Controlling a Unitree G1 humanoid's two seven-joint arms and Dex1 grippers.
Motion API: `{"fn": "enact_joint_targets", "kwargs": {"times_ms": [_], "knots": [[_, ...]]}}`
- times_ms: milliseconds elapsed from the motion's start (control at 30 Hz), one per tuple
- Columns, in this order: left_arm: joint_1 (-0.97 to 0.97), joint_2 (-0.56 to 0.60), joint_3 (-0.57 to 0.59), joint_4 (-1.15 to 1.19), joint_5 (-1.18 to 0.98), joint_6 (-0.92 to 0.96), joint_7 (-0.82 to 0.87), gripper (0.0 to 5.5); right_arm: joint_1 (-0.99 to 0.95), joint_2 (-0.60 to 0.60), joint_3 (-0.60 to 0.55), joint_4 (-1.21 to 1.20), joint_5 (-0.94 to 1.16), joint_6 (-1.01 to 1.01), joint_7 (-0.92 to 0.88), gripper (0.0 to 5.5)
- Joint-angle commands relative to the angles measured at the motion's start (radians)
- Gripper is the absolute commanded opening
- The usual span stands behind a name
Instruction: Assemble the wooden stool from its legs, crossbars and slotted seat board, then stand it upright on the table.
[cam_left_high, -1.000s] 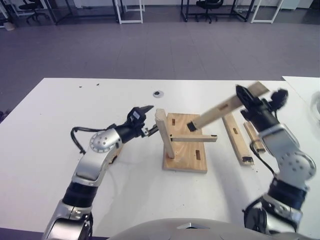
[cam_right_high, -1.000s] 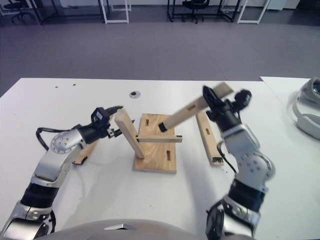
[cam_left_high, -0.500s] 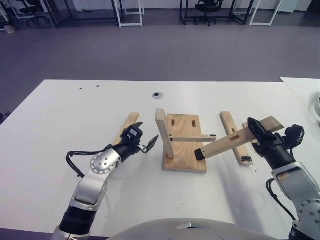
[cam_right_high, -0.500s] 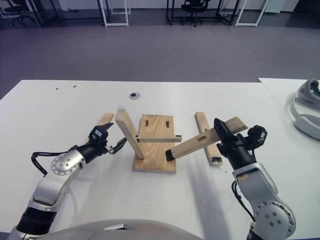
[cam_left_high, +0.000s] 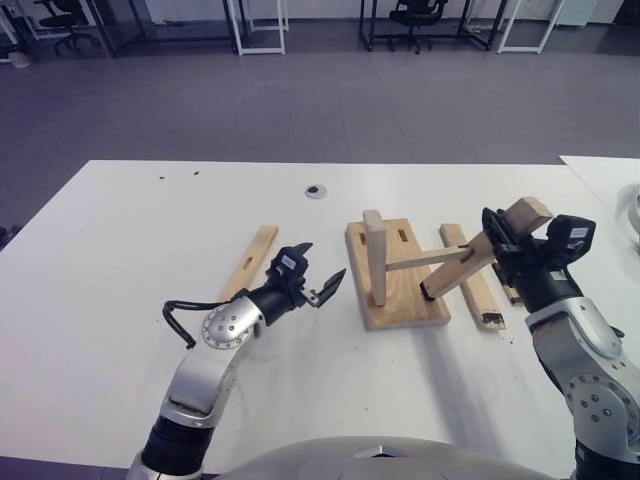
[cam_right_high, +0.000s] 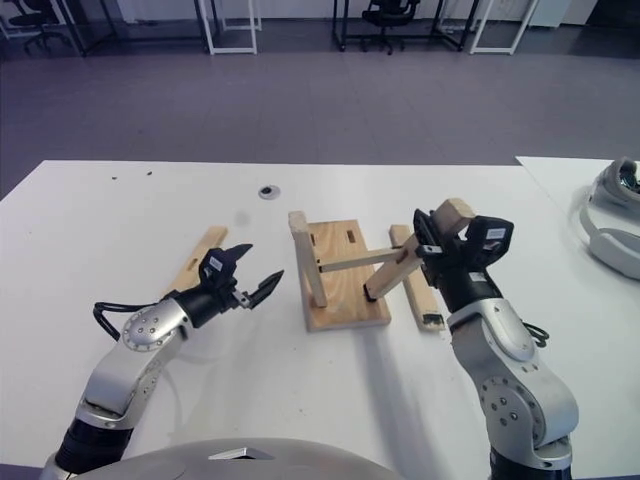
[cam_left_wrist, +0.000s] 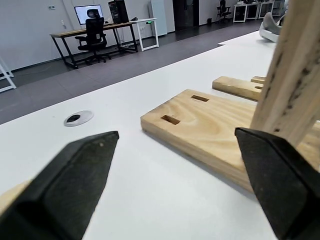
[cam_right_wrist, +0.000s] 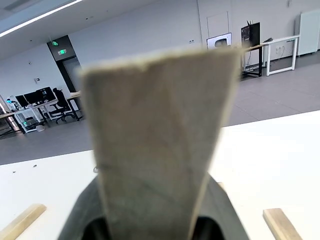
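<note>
left eye view has the slotted seat board (cam_left_high: 408, 292) lying flat on the white worktop (cam_left_high: 120, 260), near the middle and a little to the robot's right. one leg (cam_left_high: 375, 257) stands upright on the board with its foot planted in the wood, though the joint itself is hidden behind the leg. two small slots (cam_left_high: 401, 235) along the board's far edge sit open with nothing in them. a thin crossbar (cam_left_high: 425, 260) runs from the upright leg out to a second leg (cam_left_high: 452, 272), meeting it partway along its length. the right gripper (cam_left_high: 500, 243) is clamped around that second leg near its upper end and holds it tilted. its dark-tipped lower end is down by the board's right edge, but i cannot tell whether it touches. in the right wrist view the same leg fills the space between the dark fingers (cam_right_wrist: 85, 220). the left gripper (cam_left_high: 320, 285) hovers just left of the board, apart from it, spread wide and holding nothing. in the left wrist view its two black fingers (cam_left_wrist: 80, 170) frame the board and the upright leg. a loose leg (cam_left_high: 250, 262) lies flat on the worktop behind the left gripper. another loose piece (cam_left_high: 482, 300) lies flat just right of the board, beneath the held leg. a round grommet (cam_left_high: 317, 190) sits in the worktop beyond the board.
</note>
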Motion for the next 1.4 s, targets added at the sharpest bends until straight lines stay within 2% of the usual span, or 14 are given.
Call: {"fn": "enact_joint_targets", "kwargs": {"times_ms": [33, 300, 367, 400, 533, 700, 867, 933, 1033, 1133, 1200, 1267, 1333, 1400], "knots": [[-0.062, -0.053, -0.029, -0.025, -0.027, 0.054, 0.02, 4.28, -0.006, -0.009, 0.083, 0.1, -0.058, 0.105, 0.001, 1.02], [-0.096, -0.093, -0.063, -0.011, -0.016, 0.083, 0.048, 4.28, -0.11, -0.036, 0.064, 0.143, 0.034, 0.304, -0.059, 1.02], [-0.102, -0.099, -0.071, 0.003, -0.009, 0.084, 0.058, 4.28, -0.121, -0.073, 0.108, 0.101, 0.026, 0.327, -0.026, 1.02], [-0.109, -0.102, -0.072, 0.009, -0.007, 0.086, 0.064, 4.28, -0.113, -0.101, 0.146, 0.08, 0.0, 0.332, -0.005, 1.4], [-0.131, -0.139, -0.094, 0.012, -0.001, 0.101, 0.094, 4.28, -0.057, -0.15, 0.251, 0.051, -0.087, 0.34, 0.053, 2.17], [-0.13, -0.185, -0.156, -0.016, 0.017, 0.125, 0.145, 4.28, -0.082, -0.12, 0.272, 0.037, -0.1, 0.299, 0.12, 2.97], [-0.163, -0.217, -0.166, -0.017, 0.027, 0.133, 0.169, 4.28, -0.103, -0.117, 0.328, 0.038, -0.13, 0.309, 0.158, 2.97], [-0.15, -0.19, -0.146, -0.021, 0.029, 0.13, 0.164, 4.28, -0.095, -0.094, 0.295, 0.064, -0.13, 0.294, 0.154, 2.97], [-0.118, -0.078, -0.094, -0.07, 0.027, 0.138, 0.113, 4.28, -0.09, -0.049, 0.198, 0.101, -0.127, 0.208, 0.16, 2.97], [-0.137, 0.079, 0.098, -0.094, -0.014, 0.131, 0.034, 4.28, -0.163, -0.017, 0.003, 0.111, -0.011, 0.083, 0.232, 2.97], [-0.233, 0.119, 0.206, -0.053, -0.057, 0.113, 0.006, 4.28, -0.22, -0.044, -0.064, 0.109, 0.076, 0.05, 0.323, 2.97], [-0.39, 0.109, 0.274, -0.018, -0.129, 0.109, -0.007, 4.28, -0.337, -0.09, -0.13, 0.13, 0.22, 0.063, 0.381, 2.97], [-0.548, 0.019, 0.305, -0.04, -0.274, 0.151, 0.014, 4.28, -0.496, -0.142, -0.176, 0.199, 0.333, 0.083, 0.391, 2.97], [-0.611, -0.046, 0.304, -0.074, -0.375, 0.192, 0.039, 4.28, -0.603, -0.174, -0.186, 0.269, 0.377, 0.096, 0.379, 2.97]]}}
